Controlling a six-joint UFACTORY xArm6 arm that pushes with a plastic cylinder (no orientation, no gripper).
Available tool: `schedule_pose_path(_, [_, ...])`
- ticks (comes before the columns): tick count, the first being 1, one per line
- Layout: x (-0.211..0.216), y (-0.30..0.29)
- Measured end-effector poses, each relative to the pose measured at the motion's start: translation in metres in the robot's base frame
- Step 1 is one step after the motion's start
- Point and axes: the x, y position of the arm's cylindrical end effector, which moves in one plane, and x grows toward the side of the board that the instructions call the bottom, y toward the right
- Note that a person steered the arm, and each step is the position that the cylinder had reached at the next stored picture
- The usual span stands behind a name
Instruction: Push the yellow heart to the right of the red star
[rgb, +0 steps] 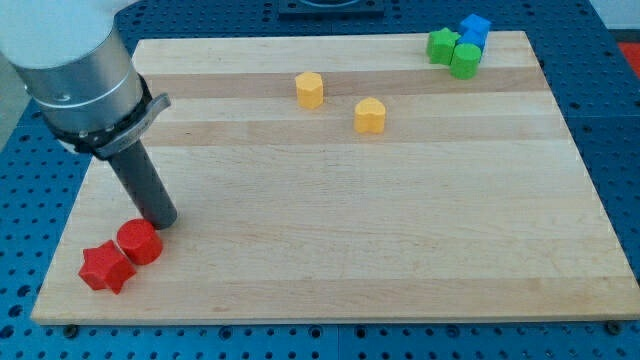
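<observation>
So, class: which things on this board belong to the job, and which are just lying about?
Job:
- yellow heart
- red star
- my tip, just beside the red cylinder

Lying about:
- red cylinder, touching the star
- yellow hexagon
- two green blocks
- two blue blocks

The pale wooden board (330, 250) lay open across its middle and the view's right. At the view's bottom left, my tip (163, 222) stood just beside the red cylinder block (139, 242), which touched the red star block (105, 267), crowding that corner. The yellow heart block (370, 116) and yellow hexagonal block (310, 90) stood apart near the top.
</observation>
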Motion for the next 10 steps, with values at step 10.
schedule_pose_path(10, [-0.172,0.279])
